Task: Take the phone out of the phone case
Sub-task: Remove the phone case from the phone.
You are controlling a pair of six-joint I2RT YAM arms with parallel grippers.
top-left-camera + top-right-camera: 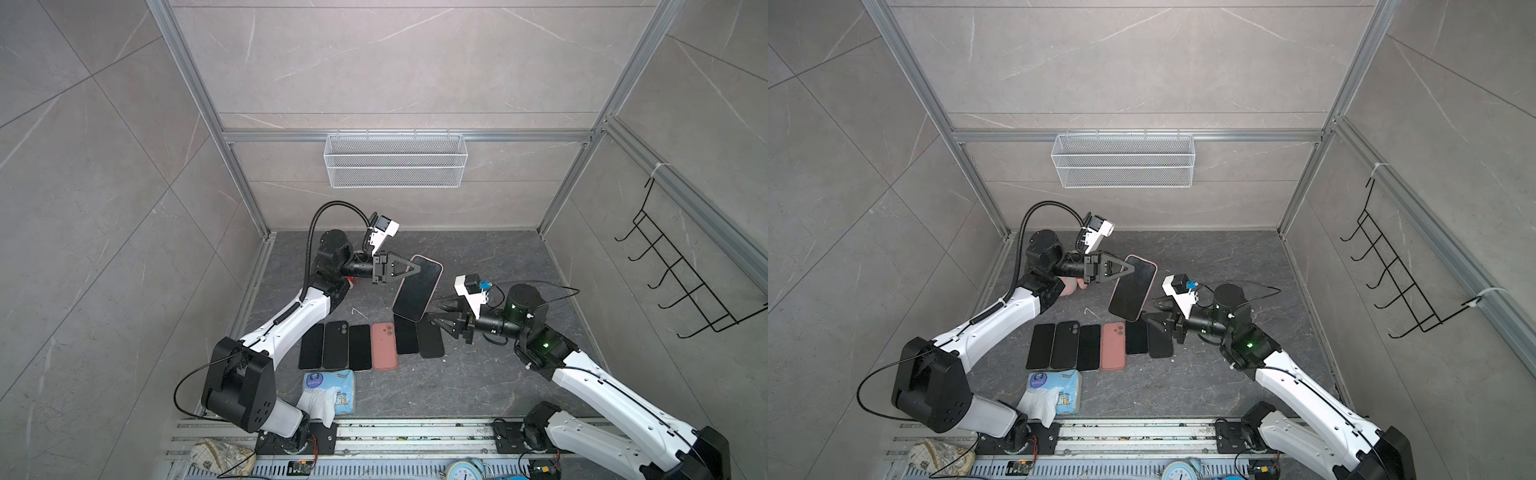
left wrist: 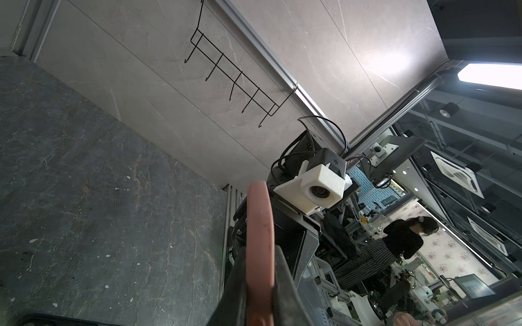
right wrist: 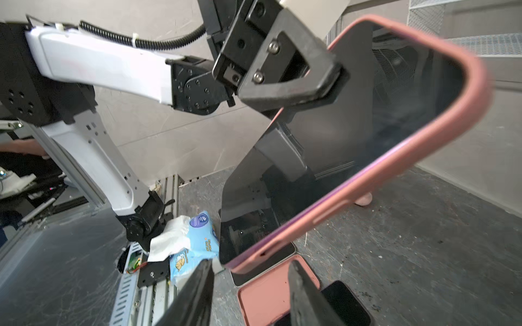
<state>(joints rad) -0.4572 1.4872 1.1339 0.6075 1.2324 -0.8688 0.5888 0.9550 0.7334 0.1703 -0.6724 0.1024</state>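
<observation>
Phone (image 1: 417, 288) above row of phones (image 1: 359, 347)

Two robot arms: the left arm (image 1: 291, 320) and the right arm (image 1: 602, 386). One phone in a pink case (image 1: 417, 286) is up in the air. Six flat phone shapes lie in a row on the surface (image 1: 478, 257): five black ones (image 1: 360, 347) and one pink one (image 1: 384, 346). One pack of wipes (image 1: 332, 392) sits at 6 o'clock. One white wire basket (image 1: 395, 162) hangs at 12 o'clock. One black rack (image 1: 681, 259) at 3 o'clock has five hooks. One blue clock (image 1: 463, 471) peeks in at 6 o'clock.
</observation>
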